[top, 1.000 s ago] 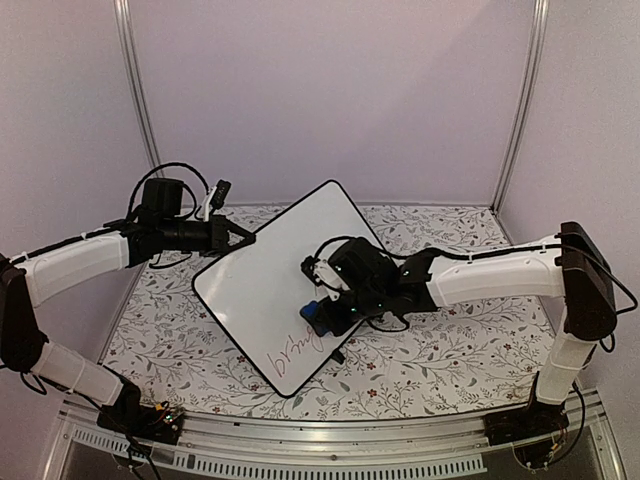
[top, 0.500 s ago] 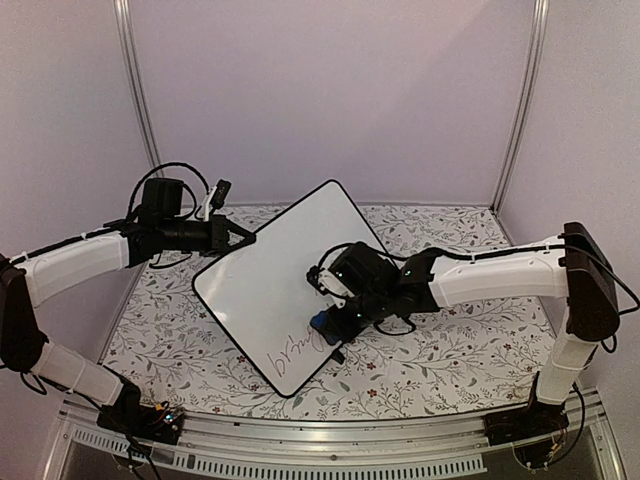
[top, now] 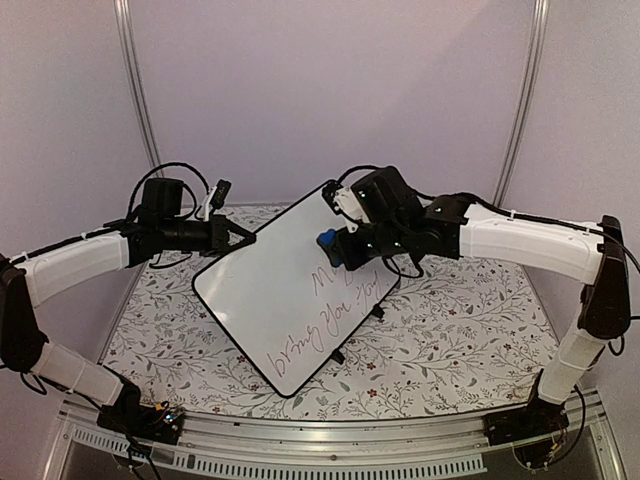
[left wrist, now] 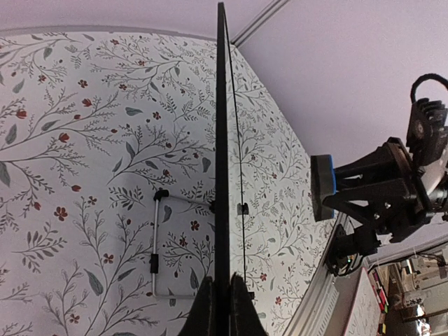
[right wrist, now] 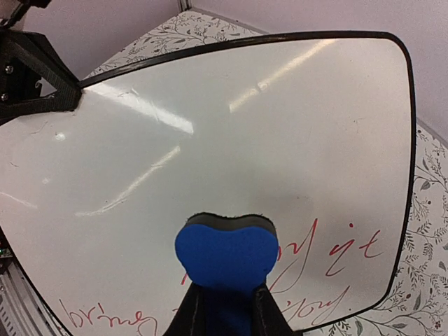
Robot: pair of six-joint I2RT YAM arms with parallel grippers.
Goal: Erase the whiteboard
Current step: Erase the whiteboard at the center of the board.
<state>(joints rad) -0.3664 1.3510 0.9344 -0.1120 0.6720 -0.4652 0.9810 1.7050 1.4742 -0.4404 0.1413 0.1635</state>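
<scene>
The whiteboard (top: 270,290) stands tilted on the floral table, with red handwriting (top: 335,315) across its lower half. My left gripper (top: 243,237) is shut on the board's upper left rim; in the left wrist view the board (left wrist: 222,140) is edge-on between the fingers of this gripper (left wrist: 222,280). My right gripper (top: 335,248) is shut on a blue eraser (top: 326,243) near the board's upper right part. The right wrist view shows the eraser (right wrist: 225,255) in my right gripper (right wrist: 225,290) before the white face (right wrist: 245,126), above the red writing (right wrist: 343,255). From the left wrist, the eraser (left wrist: 323,185) appears off the board's face.
A floral tablecloth (top: 450,340) covers the table, with purple walls behind and to the sides. A metal rail (top: 330,440) runs along the near edge. The board's wire stand (left wrist: 155,245) rests on the cloth behind it, and small black feet (top: 338,355) are at its lower right edge.
My right gripper has carried the eraser from the lower middle of the board up toward its upper right part, uncovering more red writing. The left gripper and board have stayed put.
</scene>
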